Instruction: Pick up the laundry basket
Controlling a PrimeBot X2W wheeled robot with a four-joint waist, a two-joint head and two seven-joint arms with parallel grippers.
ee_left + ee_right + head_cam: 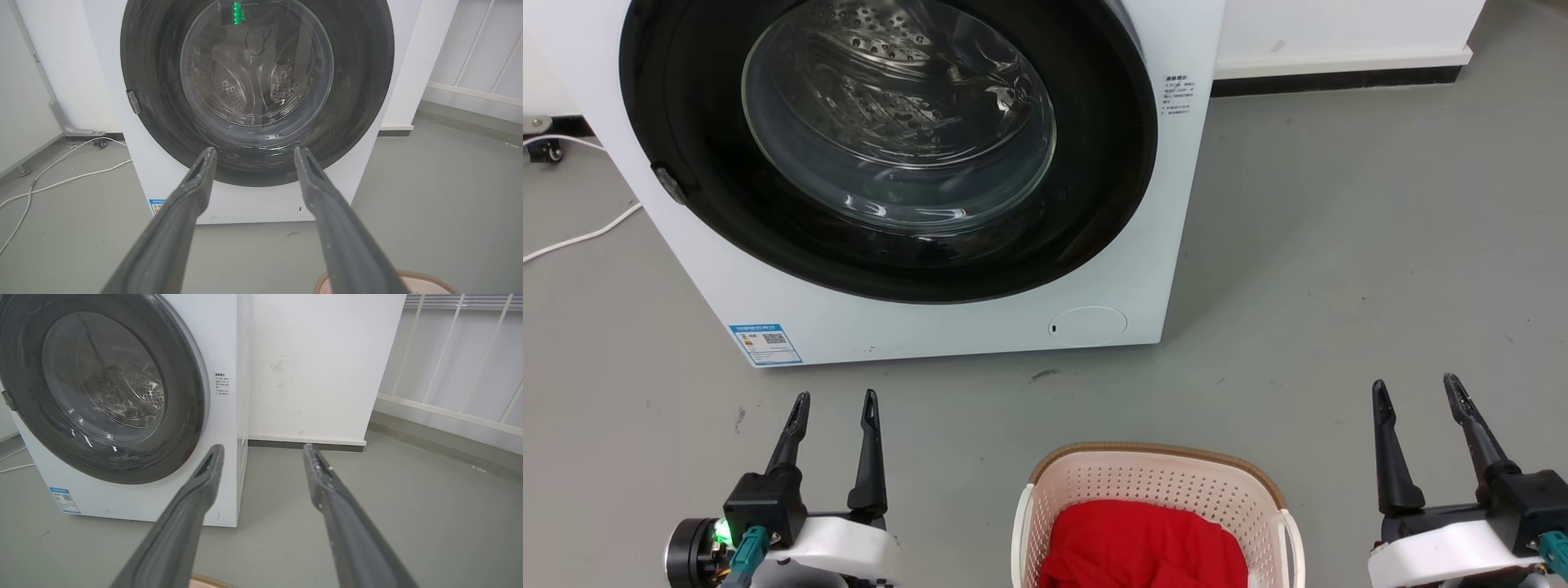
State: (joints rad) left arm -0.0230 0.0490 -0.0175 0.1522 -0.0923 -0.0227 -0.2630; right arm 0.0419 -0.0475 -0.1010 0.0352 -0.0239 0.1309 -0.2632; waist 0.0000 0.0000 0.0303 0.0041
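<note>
The laundry basket (1168,482), cream-pink perforated plastic with a brown rim and white side handles, stands on the floor at the bottom centre of the head view, holding a red cloth (1143,545). Its brown rim (425,279) peeks in at the bottom right of the left wrist view, and a sliver of the rim (212,582) shows at the bottom of the right wrist view. My left gripper (835,400) is open, left of the basket and apart from it. Right of the basket, my right gripper (1415,386) is open too, with nothing between its fingers.
A white front-loading washing machine (915,163) with its round glass door closed stands just beyond the basket. A white cable (580,237) runs over the grey floor at the left. A white wall (318,367) and a railing (457,375) lie to the right.
</note>
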